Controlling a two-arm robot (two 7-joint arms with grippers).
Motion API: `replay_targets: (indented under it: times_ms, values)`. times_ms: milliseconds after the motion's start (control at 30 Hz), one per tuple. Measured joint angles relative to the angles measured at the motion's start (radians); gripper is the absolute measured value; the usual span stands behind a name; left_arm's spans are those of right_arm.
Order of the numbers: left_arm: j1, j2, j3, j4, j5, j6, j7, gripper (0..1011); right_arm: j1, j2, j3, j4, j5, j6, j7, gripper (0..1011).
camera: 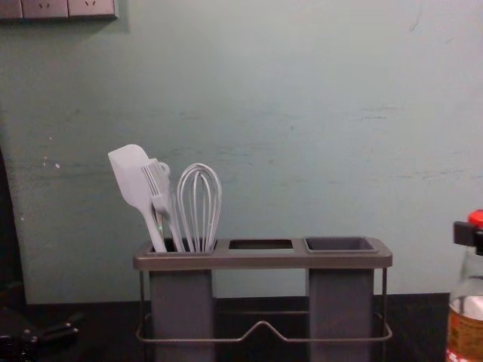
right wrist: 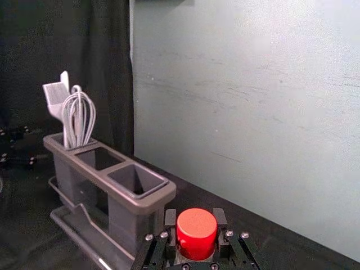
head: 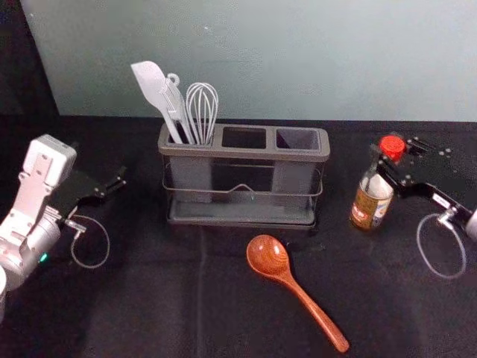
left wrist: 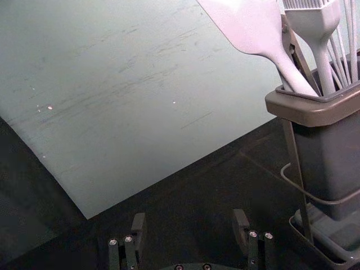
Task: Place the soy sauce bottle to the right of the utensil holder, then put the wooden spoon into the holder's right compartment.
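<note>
"Who stands where?" asks the editor.

"At left, the left gripper (left wrist: 188,225) waits with fingers parted, empty," the photographer says. "At centre, the holder (camera: 264,260) carries pale utensils in its left compartment; the spoon (head: 268,255) lies in front. At right, the right gripper (right wrist: 195,219) clasps the neck of the bottle (head: 371,205), to the holder's right."

"And the placing, done well?"

"Likely the step in hand. Keep the bottle upright, seat its base flat, loosen both fingers evenly, then withdraw straight so the neck isn't dragged. Whether the base already touches down, I cannot tell."

"The setting?"

"A dark curtain (right wrist: 101,67) hangs at left; black cloth (head: 186,298) covers the worktop, faintly creased. Behind, a scuffed grey-green wall (head: 298,60) bears sockets (camera: 45,7) at upper left."
</note>
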Motion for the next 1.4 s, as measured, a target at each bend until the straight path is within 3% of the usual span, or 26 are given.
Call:
replay_targets:
  times_ms: [233, 500, 1400]
  values:
    - [0.0, 0.0, 0.0, 0.0, 0.0, 0.0, 0.0, 1005, 0.069, -0.047, -0.037, 0.068, -0.019, 0.011, 0.0, 392]
    - [0.0, 0.0, 0.0, 0.0, 0.0, 0.0, 0.0, 1005, 0.103, -0.076, -0.058, 0.11, -0.035, 0.018, -0.005, 392]
    - [0.0, 0.0, 0.0, 0.0, 0.0, 0.0, 0.0, 1005, 0.122, -0.101, -0.071, 0.143, -0.053, 0.02, -0.009, 408]
